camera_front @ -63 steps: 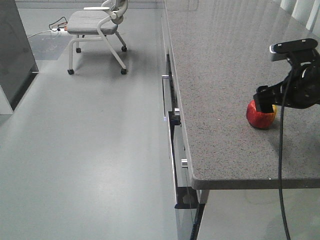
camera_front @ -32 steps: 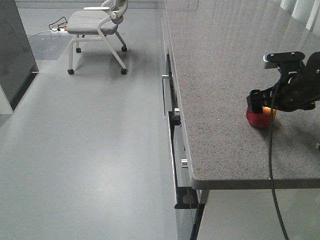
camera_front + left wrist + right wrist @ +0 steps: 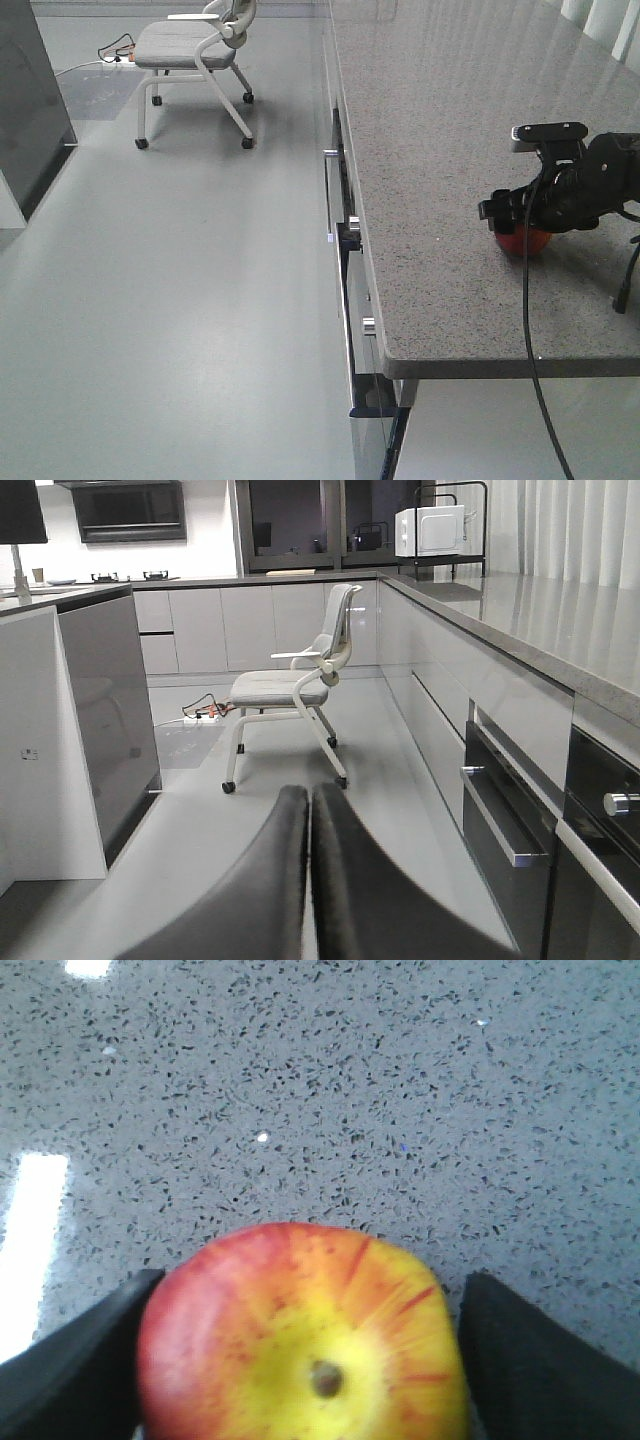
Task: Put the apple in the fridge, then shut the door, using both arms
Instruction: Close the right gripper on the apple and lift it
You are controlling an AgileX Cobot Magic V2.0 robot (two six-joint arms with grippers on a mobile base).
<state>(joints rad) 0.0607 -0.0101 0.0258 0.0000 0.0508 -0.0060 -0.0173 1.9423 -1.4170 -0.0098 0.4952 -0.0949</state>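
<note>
On speckled grey countertop (image 3: 450, 150), apple (image 3: 300, 1330) betw. spread R pincer (image 3: 305, 1365); L pincer (image 3: 308, 880) clenched, chair (image 3: 195, 50) on floor (image 3: 150, 300)

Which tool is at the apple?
The right tool, its fingers open on either side of the apple on the counter; the left tool is shut and empty.

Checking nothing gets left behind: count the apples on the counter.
1. The apple sits on the grey counter, between the right gripper's fingers. Counter beyond the frames isn't shown, so others may be hidden.
</note>
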